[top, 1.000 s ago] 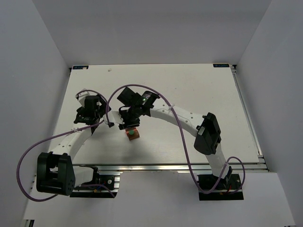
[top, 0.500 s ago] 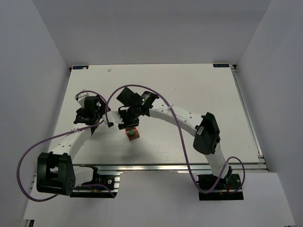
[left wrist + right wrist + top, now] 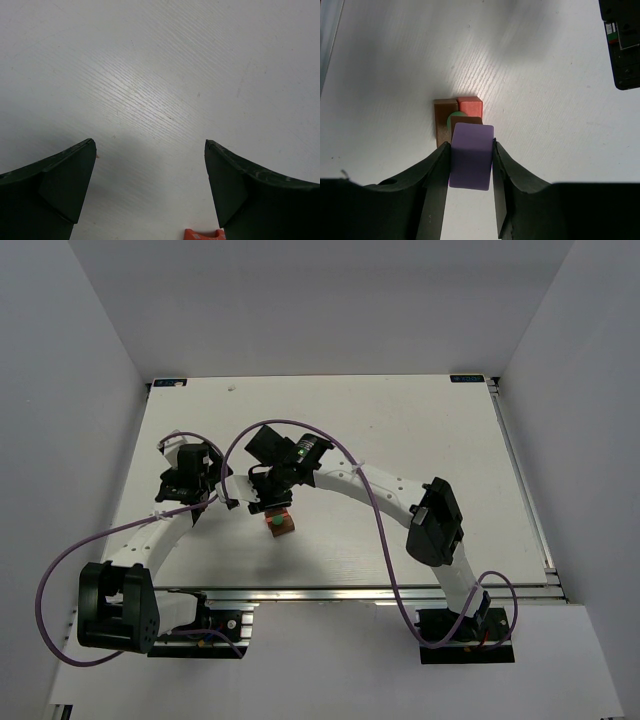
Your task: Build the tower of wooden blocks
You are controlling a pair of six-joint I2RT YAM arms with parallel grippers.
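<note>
The wood block tower (image 3: 279, 525) stands on the white table near the middle front. From the right wrist view it shows a brown oblong (image 3: 443, 122), a red-orange block (image 3: 470, 105), a green piece (image 3: 453, 119) and a brown block (image 3: 468, 120) on top. My right gripper (image 3: 471, 144) is shut on the lilac block (image 3: 471, 160), held just above the tower and partly covering it. In the top view the right gripper (image 3: 268, 502) hangs at the tower's far side. My left gripper (image 3: 185, 483) stands open and empty over bare table to the left, its fingers (image 3: 60, 180) wide apart.
A small orange piece (image 3: 202, 234) shows at the bottom edge of the left wrist view; what it is cannot be told. A black boxy part (image 3: 620, 45) sits at the upper right of the right wrist view. Purple cables (image 3: 370, 510) loop over both arms.
The right arm has edged slightly to the left with the lilac block still in its grip. The left arm has barely moved.
</note>
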